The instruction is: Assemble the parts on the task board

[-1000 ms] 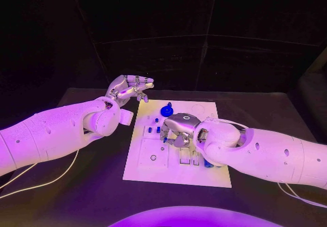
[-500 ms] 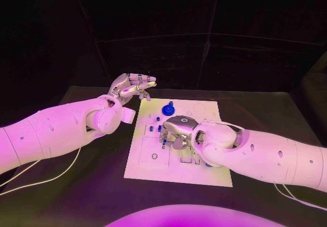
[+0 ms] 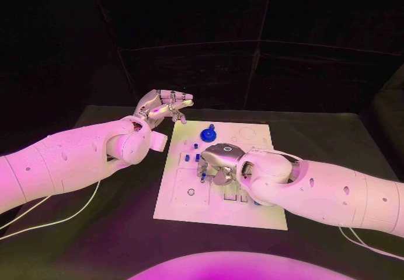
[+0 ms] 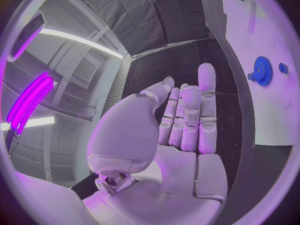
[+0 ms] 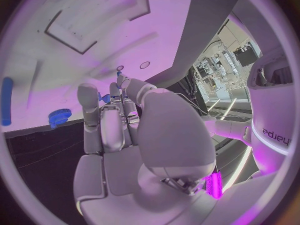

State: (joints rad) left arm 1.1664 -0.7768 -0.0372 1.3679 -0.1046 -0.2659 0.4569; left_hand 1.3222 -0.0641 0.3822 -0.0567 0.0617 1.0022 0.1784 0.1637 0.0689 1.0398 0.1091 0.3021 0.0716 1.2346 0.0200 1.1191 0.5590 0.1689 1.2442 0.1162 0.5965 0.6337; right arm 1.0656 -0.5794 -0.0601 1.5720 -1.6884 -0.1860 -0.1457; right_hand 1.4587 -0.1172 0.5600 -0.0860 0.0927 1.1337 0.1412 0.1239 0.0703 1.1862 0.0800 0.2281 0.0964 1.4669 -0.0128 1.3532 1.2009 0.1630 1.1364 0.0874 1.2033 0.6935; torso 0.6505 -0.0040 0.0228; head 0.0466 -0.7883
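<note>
The white task board (image 3: 253, 213) lies in the middle of the black table. A blue gear (image 3: 207, 136) stands near its far edge, with small blue parts (image 3: 187, 157) below it. My right hand (image 3: 220, 164) hovers over the board's middle, fingers pointing down. In the right wrist view its thumb and a finger stand apart, with small blue parts beyond them; the blue gear (image 5: 60, 117) lies beside them. My left hand (image 3: 164, 105) is raised off the board's far left corner and holds nothing, fingers (image 4: 187, 115) straight.
Rectangular slots (image 3: 230, 197) are cut near the board's front. A white cable (image 3: 51, 224) runs over the table at the left. Black table (image 3: 337, 140) stretches right of the board. The left wrist view shows the gear (image 4: 261, 71) on the board (image 4: 272, 110).
The camera shifted a little after the earliest frame. Both hands keep nearly the same places relative to the board.
</note>
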